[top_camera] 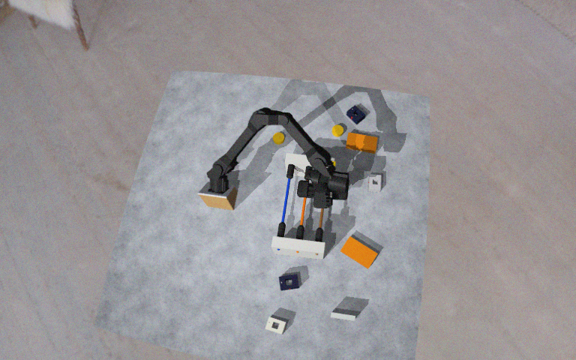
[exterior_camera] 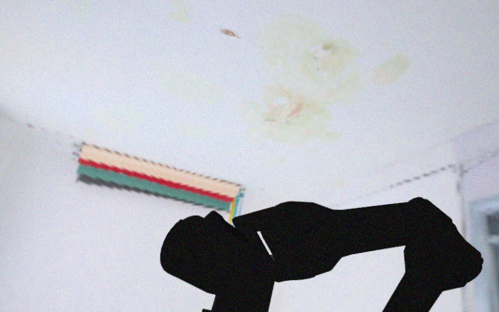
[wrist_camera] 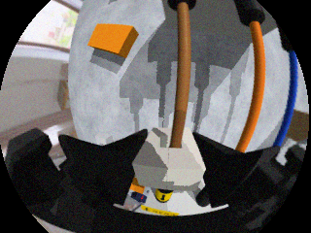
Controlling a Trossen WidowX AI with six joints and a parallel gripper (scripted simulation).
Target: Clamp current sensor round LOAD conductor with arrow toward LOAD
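My gripper point(wrist_camera: 169, 134) is shut on the pale current sensor point(wrist_camera: 167, 164), one dark finger on each side of it. The brown conductor point(top_camera: 321, 218) point(wrist_camera: 183, 73) runs down into the sensor in the wrist view. Whether the sensor is latched, and its arrow, cannot be made out. The orange conductor point(top_camera: 302, 212) point(wrist_camera: 259, 73) and blue conductor point(top_camera: 286, 199) point(wrist_camera: 293, 87) run beside it. A yellow marker point(wrist_camera: 163, 196) with a black sign shows beyond the sensor. No LOAD lettering is readable. In the top view the gripper body hides the sensor.
White end blocks point(top_camera: 298, 244) point(top_camera: 292, 160) hold the conductors. Orange blocks point(top_camera: 359, 252) point(top_camera: 362, 142) point(wrist_camera: 112, 39) stand nearby. Dark square pieces point(top_camera: 283, 285) point(top_camera: 356, 120), pale square pieces point(top_camera: 280, 330) point(top_camera: 374, 188) and yellow discs point(top_camera: 278, 137) point(top_camera: 337, 130) lie around. The exterior view shows only the arm's silhouette.
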